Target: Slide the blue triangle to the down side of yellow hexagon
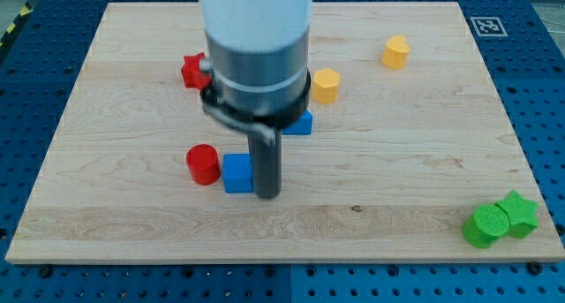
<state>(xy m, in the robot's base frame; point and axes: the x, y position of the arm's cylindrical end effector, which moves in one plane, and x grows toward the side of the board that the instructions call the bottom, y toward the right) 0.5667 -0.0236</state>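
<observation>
The blue triangle (pixel 302 123) lies just below and left of the yellow hexagon (pixel 325 86), mostly hidden behind the arm's body. My tip (pixel 267 194) rests on the board below the triangle, touching the right side of a blue cube (pixel 237 173). A red cylinder (pixel 203 164) stands against the cube's left side.
A red block (pixel 192 71) sits at the upper left, partly behind the arm. A second yellow block (pixel 395 52) lies at the upper right. A green cylinder (pixel 484 226) and a green star (pixel 517 213) sit at the lower right corner of the wooden board (pixel 415 162).
</observation>
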